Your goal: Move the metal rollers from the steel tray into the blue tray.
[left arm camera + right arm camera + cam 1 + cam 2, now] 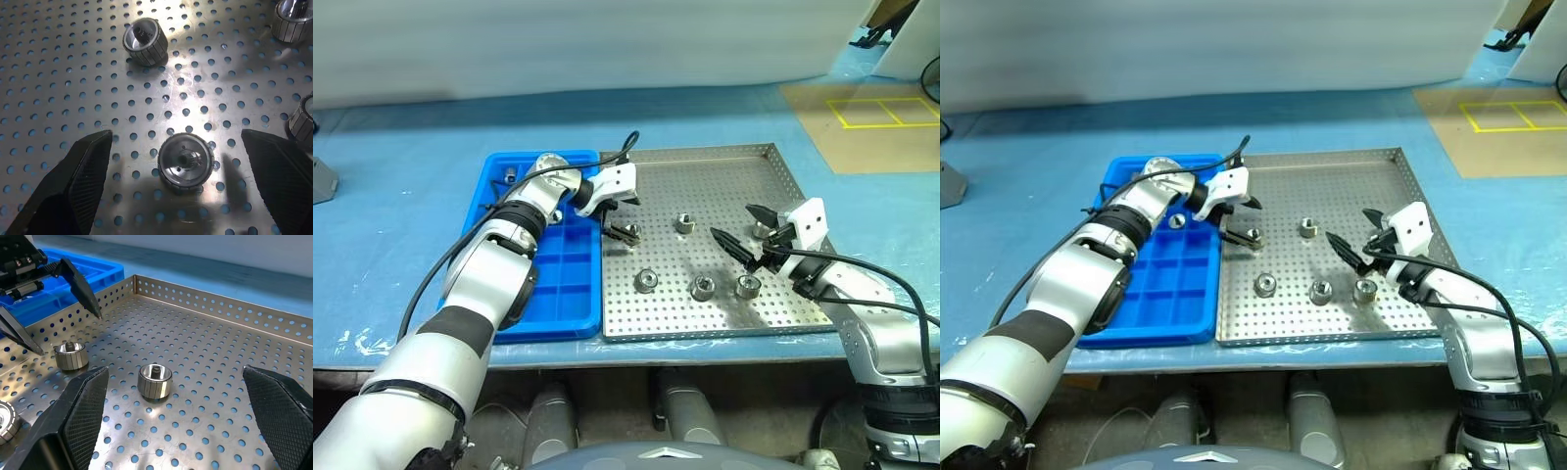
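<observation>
1. Over the steel tray (783,176), left hand (625,217) hung open, straddling one roller (186,161).
2. Right hand (746,235) open too.
3. Risk: off-centre closing could skid it; blue tray (563,284) waited alongside.

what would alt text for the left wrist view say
The open left gripper hangs over a roller standing on end on the steel tray, the roller between its two black jaws. Another roller stands upright beyond it, and two more sit at the picture's edge.
</observation>
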`<state>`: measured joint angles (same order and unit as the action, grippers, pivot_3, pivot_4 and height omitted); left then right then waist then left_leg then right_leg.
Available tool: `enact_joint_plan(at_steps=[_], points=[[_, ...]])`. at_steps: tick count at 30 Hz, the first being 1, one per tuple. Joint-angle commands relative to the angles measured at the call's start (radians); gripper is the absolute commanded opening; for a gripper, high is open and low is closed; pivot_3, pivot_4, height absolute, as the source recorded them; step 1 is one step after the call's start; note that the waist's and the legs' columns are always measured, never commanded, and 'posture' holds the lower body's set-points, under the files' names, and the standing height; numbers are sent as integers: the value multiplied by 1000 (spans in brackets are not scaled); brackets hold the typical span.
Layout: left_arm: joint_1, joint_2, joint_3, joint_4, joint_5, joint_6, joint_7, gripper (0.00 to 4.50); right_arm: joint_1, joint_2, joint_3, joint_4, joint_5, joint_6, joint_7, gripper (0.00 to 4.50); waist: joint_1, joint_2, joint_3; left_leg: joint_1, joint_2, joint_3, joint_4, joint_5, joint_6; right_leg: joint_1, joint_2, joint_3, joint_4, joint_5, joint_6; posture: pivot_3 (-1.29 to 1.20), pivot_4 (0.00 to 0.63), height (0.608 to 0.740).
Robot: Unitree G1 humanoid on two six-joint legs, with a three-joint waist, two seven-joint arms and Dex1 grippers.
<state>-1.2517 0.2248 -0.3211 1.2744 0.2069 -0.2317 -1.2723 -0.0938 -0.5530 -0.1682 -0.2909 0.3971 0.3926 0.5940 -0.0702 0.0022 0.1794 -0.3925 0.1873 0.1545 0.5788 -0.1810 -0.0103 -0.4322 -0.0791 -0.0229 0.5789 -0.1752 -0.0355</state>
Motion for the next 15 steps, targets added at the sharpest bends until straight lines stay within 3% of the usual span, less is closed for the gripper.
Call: enact_joint_plan(at_steps=[1,4,6,15], points=[[-18,-12,-26,14,51,0,12,4472,29,11,-41,-81,23,5,-29,4491,-2,0,0,0,0,0,0,0,0,0,0,0,0,0,0,-578,150,740],[-14,-28,-33,23,73,1,1,4472,60,19,-49,-114,19,10,-49,4491,-3,0,0,1,0,0,0,0,0,2,0,0,-1,0,0,-600,150,740],[-10,-42,-33,28,83,-2,3,4079,84,26,-59,-137,18,10,-66,4500,-5,0,0,3,0,0,0,0,0,4,0,0,-2,0,0,-631,150,740],[-2,-52,-9,38,84,10,-48,1133,156,47,-86,-201,22,8,-106,4500,-54,0,-1,6,-1,0,-1,-2,1,10,-1,-1,-7,-4,7,-662,150,740]])
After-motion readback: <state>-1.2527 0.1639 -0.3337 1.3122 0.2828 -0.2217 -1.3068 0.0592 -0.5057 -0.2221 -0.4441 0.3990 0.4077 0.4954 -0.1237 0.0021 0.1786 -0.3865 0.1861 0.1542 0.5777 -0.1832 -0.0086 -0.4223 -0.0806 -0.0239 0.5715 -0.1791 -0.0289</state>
